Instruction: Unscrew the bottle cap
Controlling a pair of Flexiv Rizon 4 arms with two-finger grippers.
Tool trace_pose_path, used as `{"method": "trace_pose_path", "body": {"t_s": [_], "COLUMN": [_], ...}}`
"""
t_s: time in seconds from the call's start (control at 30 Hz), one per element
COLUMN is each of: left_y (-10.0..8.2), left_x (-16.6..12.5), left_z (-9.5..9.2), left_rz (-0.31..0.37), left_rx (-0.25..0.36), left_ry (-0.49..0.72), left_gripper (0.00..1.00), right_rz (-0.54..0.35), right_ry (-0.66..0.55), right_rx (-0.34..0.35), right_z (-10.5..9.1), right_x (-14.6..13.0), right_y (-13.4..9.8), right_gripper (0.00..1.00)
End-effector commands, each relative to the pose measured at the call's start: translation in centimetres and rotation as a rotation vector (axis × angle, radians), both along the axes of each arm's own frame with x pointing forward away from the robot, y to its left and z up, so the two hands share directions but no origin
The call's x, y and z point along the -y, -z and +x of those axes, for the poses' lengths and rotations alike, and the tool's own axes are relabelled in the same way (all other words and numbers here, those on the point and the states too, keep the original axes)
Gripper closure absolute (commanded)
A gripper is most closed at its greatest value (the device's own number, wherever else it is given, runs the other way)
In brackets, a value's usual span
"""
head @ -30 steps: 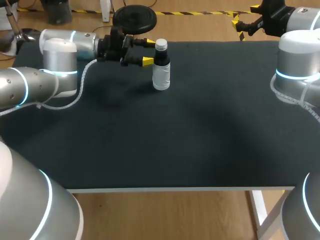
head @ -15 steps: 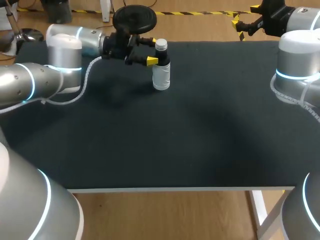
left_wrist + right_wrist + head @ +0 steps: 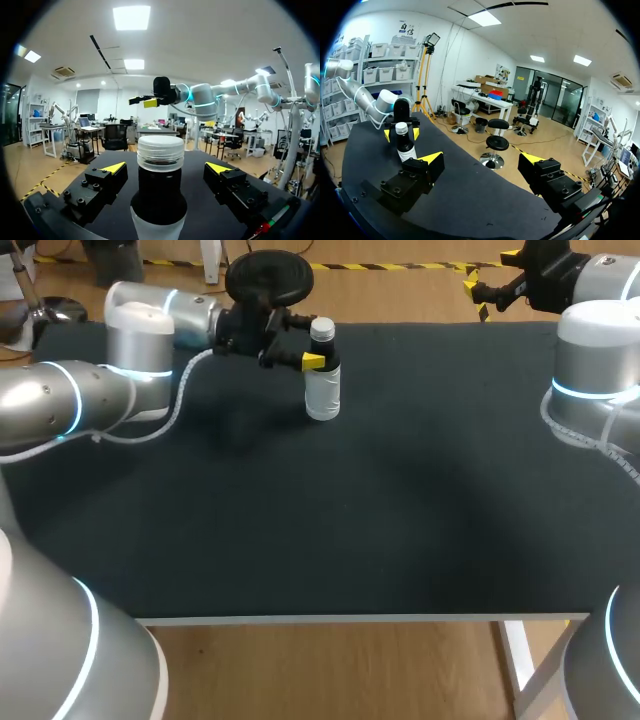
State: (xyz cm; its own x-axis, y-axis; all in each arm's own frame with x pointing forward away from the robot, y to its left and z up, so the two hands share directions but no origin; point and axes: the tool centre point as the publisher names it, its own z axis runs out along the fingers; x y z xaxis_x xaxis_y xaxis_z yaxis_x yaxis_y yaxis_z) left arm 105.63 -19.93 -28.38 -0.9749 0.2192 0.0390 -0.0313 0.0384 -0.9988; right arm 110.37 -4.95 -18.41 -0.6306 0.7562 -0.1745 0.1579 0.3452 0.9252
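A small white bottle (image 3: 322, 390) with a black upper band and a white screw cap (image 3: 322, 329) stands upright at the table's far middle. My left gripper (image 3: 311, 341) lies level with its neck, open, one yellow-tipped finger on each side. In the left wrist view the cap (image 3: 160, 150) rises between the fingertips (image 3: 114, 167), with a gap on both sides and no contact. My right gripper (image 3: 489, 273) hangs open and empty past the far right edge. From the right wrist view the bottle (image 3: 404, 142) is far ahead of that gripper (image 3: 482, 159).
The black table (image 3: 380, 510) holds nothing but the bottle. My right arm's grey elbow (image 3: 595, 370) stands over the table's right edge, and the left arm (image 3: 90, 400) lies along the far left.
My left gripper has slid to the right, from beside the bottle to straddling its neck, and stays open. The bottle and the right arm have not moved.
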Motion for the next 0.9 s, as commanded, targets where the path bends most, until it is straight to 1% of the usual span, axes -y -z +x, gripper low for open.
{"method": "trace_pose_path", "body": {"t_s": [0.03, 0.33, 0.37, 0.4, 0.43, 0.47, 0.5, 0.53, 0.9], "left_y": [0.38, 0.47, 0.46, 0.45, 0.44, 0.44, 0.43, 0.43, -0.01], "left_x": [0.27, 0.49, 0.49, 0.51, 0.51, 0.52, 0.53, 0.54, 0.23], "left_z": [0.67, 0.75, 0.76, 0.78, 0.78, 0.79, 0.79, 0.79, 0.7], "left_rz": [-0.009, -0.003, -0.003, -0.002, -0.002, -0.001, 0.0, 0.001, -0.004], "left_rx": [-0.003, -0.004, -0.002, -0.001, -0.001, 0.0, 0.001, 0.001, 0.021], "left_ry": [0.039, 0.041, 0.04, 0.038, 0.037, 0.036, 0.036, 0.035, 0.031], "left_gripper": [0.0, 0.0, 0.23, 0.5, 0.72, 0.8, 0.92, 1.0, 1.0], "right_rz": [0.002, 0.002, 0.002, 0.002, 0.002, 0.002, 0.002, 0.002, 0.002], "right_ry": [-0.001, -0.001, -0.001, -0.001, -0.001, -0.001, -0.001, -0.001, -0.001], "right_rx": [0.001, 0.001, 0.001, 0.001, 0.001, 0.001, 0.001, 0.001, 0.001], "right_z": [0.01, 0.01, 0.01, 0.01, 0.01, 0.01, 0.01, 0.01, 0.01], "right_x": [0.05, 0.05, 0.05, 0.05, 0.05, 0.05, 0.05, 0.05, 0.05], "right_y": [0.06, 0.06, 0.06, 0.06, 0.06, 0.06, 0.06, 0.06, 0.06], "right_gripper": [0.0, 0.0, 0.0, 0.0, 0.0, 0.0, 0.0, 0.0, 0.0]}}
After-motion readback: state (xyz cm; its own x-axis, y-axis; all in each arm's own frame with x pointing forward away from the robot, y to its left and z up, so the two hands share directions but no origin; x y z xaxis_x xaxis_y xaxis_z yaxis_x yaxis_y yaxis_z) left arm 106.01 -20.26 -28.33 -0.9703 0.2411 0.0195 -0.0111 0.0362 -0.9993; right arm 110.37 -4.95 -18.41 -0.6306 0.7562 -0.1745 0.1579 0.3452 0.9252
